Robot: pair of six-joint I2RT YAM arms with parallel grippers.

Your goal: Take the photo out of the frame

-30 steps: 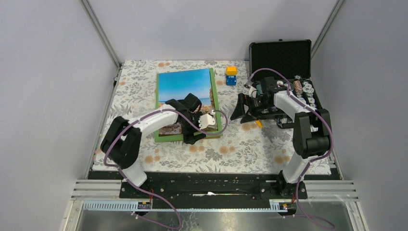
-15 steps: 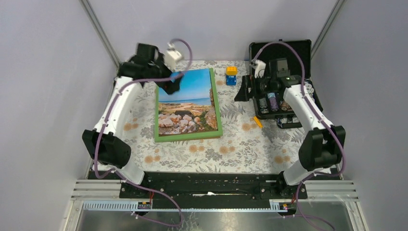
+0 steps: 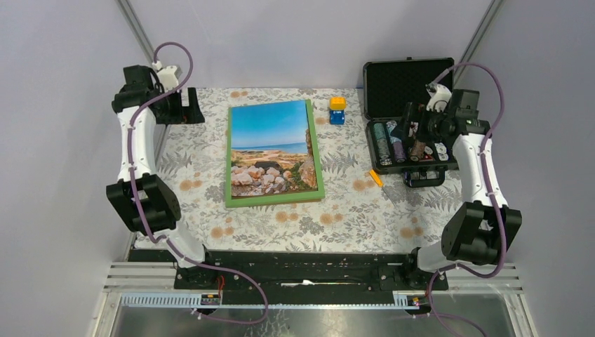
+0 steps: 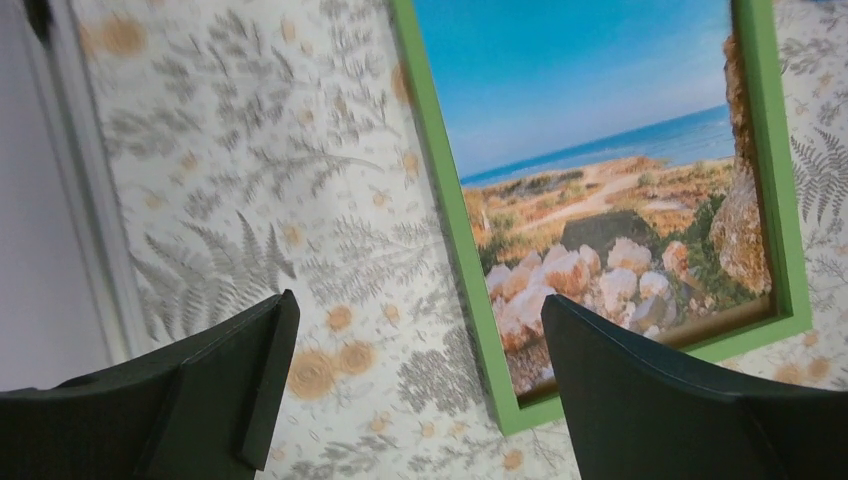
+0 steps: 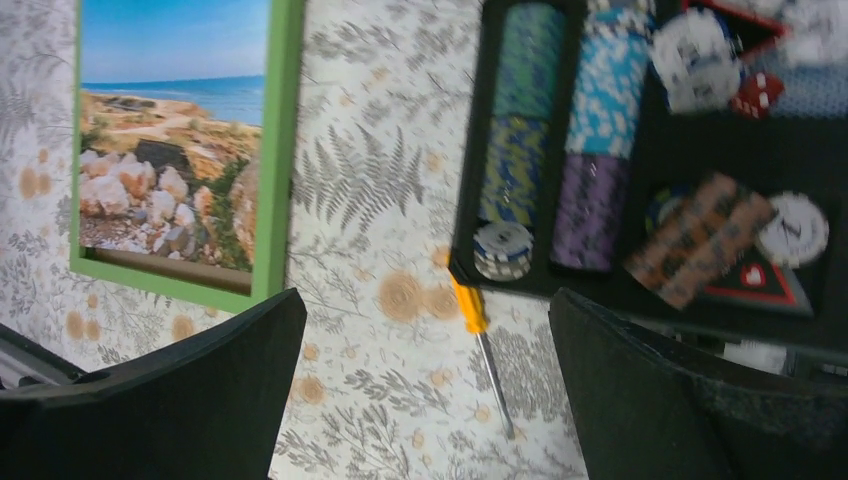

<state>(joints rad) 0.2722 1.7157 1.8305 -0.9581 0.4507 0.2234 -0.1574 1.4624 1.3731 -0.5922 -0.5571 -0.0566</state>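
- You have one large rectangular green-bordered picture frame (image 3: 274,199), lying flat in the middle of the floral-patterned surface (image 3: 351,210).
- One seaside photo (image 3: 270,140) sits inside it, face up, with the rocks toward the near edge.
- Two hands: the left hand (image 4: 415,322) is spread wide and holds nothing, up at the far left corner, well apart from the frame.
- The right hand (image 5: 425,300) is also spread wide and holding nothing, above the one open black case (image 3: 407,81) of chip stacks.
- One small blue-and-yellow block (image 3: 337,110) sits near the frame's far right corner, not touching it.
- One orange-handled screwdriver (image 3: 377,178) lies just beside the case.
- Bare cloth borders all four frame edges.
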